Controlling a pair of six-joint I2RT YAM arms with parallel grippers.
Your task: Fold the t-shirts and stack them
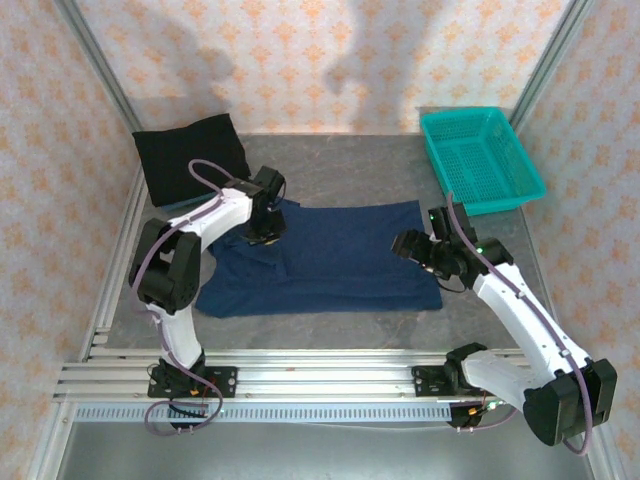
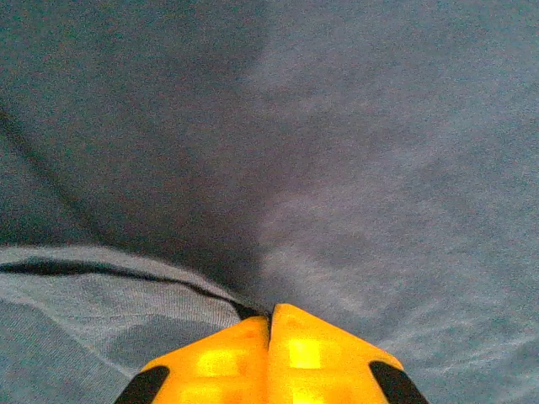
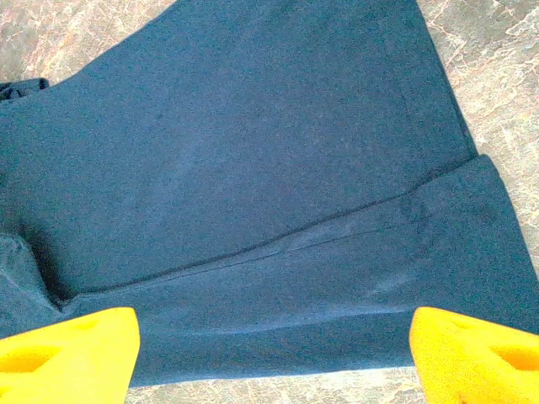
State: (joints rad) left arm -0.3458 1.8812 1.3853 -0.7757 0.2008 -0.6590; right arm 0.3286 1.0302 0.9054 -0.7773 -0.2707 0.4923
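The navy blue t-shirt (image 1: 340, 262) lies spread across the middle of the table, print side hidden. My left gripper (image 1: 266, 234) is down on its upper left part. In the left wrist view its yellow fingers (image 2: 320, 353) are pressed together, and a folded edge of the navy cloth (image 2: 379, 168) runs into their tips. My right gripper (image 1: 412, 246) hovers over the shirt's right end, open. Its two fingertips (image 3: 76, 347) stand wide apart over the hem of the navy cloth (image 3: 253, 151), with nothing between them. The black t-shirt (image 1: 190, 155) lies folded at the back left.
A teal mesh basket (image 1: 482, 158) stands at the back right corner. Patterned walls close in the back and both sides. Bare grey table (image 1: 330, 180) shows behind the navy shirt and along its front edge (image 3: 278, 389).
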